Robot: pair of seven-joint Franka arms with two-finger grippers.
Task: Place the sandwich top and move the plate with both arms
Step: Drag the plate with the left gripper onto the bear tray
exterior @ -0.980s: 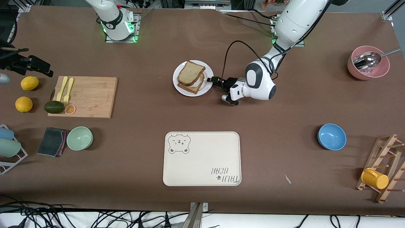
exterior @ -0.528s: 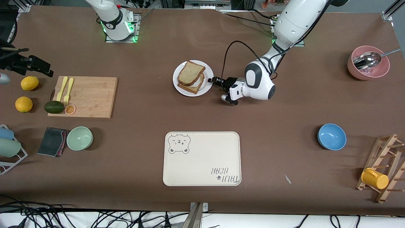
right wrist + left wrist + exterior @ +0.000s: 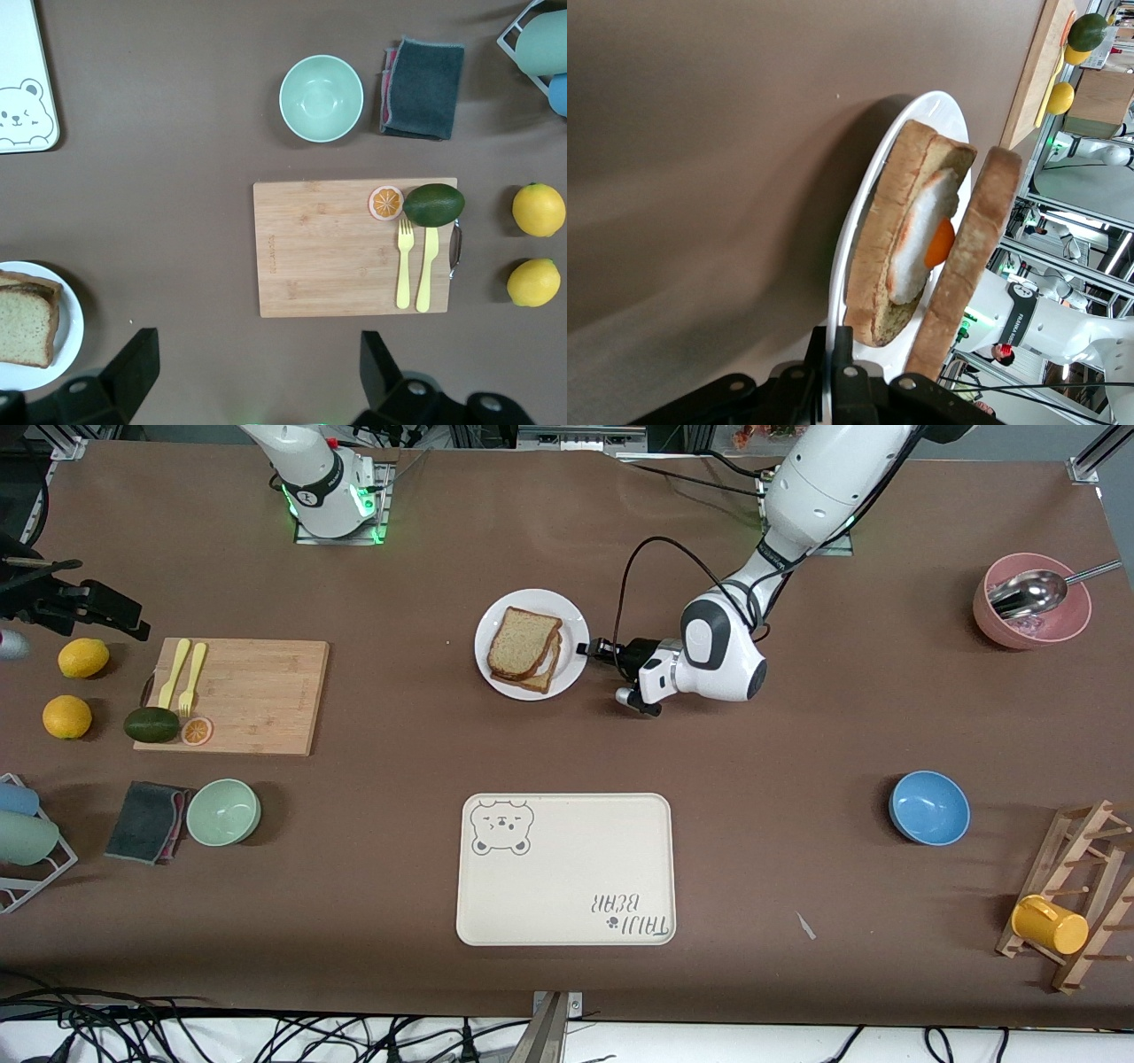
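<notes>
The left gripper (image 3: 589,648) is pinching the white plate's (image 3: 490,615) rim, sandwich top (image 3: 523,642) lying just beside; the right gripper (image 3: 252,372) is waiting, jaws spread.

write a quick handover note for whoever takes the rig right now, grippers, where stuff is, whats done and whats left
Left gripper: shut on the rim of the plate, at the edge toward the left arm's end of the table; the plate looks tipped up.
Right gripper: open, holding nothing, waiting high above the cutting board.
Sandwich top: already on the egg slice on the plate.
Done: top placed, left grip taken.
Left: right arm to take the plate's free edge, then both carry it, probably to the bear tray.
</notes>
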